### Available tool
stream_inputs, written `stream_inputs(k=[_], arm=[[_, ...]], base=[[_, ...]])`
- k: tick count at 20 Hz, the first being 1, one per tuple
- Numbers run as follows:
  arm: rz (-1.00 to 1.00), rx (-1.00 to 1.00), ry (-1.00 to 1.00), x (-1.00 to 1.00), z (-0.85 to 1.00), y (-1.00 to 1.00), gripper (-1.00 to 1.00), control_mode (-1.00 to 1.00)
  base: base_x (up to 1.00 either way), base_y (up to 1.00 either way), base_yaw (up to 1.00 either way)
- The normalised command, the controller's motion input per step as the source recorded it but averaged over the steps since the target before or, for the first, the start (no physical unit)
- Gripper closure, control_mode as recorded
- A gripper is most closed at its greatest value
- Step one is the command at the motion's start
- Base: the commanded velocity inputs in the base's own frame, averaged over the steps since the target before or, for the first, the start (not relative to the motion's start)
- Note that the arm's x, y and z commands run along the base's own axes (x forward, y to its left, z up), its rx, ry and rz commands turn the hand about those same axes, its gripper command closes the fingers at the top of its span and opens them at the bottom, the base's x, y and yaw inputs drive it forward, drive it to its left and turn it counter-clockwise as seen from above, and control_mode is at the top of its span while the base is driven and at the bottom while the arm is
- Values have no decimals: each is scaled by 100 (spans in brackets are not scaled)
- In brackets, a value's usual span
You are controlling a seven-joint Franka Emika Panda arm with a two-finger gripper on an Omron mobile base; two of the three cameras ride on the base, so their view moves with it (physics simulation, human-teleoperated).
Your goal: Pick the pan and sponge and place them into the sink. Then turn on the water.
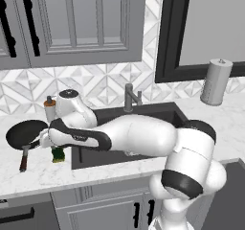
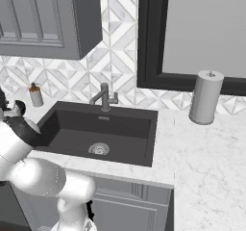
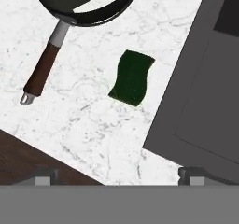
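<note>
The sink point(image 1: 162, 113) is set in the counter point(image 1: 43, 174), with the faucet point(image 1: 129, 97) behind it at the wall. To the sink's left, on the counter, lie the pan point(image 1: 25, 134) and the sponge point(image 1: 58, 155), the sponge between pan and sink. The soap dispenser point(image 1: 50, 108) stands behind the pan. The paper towel roll point(image 1: 216, 82) stands right of the sink, well apart.

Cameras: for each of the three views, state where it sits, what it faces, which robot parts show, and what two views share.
Left base view: behind the arm's left, facing the sink; arm crosses toward the pan.
Right base view: behind the arm's right, facing the faucet; arm at lower left.
Hand view: on the hand, looking down at the sponge; gripper tips at the bottom.
Left base and hand views share pan and sponge.
</note>
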Motion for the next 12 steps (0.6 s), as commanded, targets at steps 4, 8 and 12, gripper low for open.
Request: stream_inputs(k=[4, 8, 12], arm=[[-13, -10, 21, 47, -21, 99, -100, -100], [-12, -4, 8, 20, -18, 61, -100, -100], [0, -2, 0, 0, 0, 5, -100, -100]], base=[[0, 0, 0], [0, 0, 0], [0, 0, 0]])
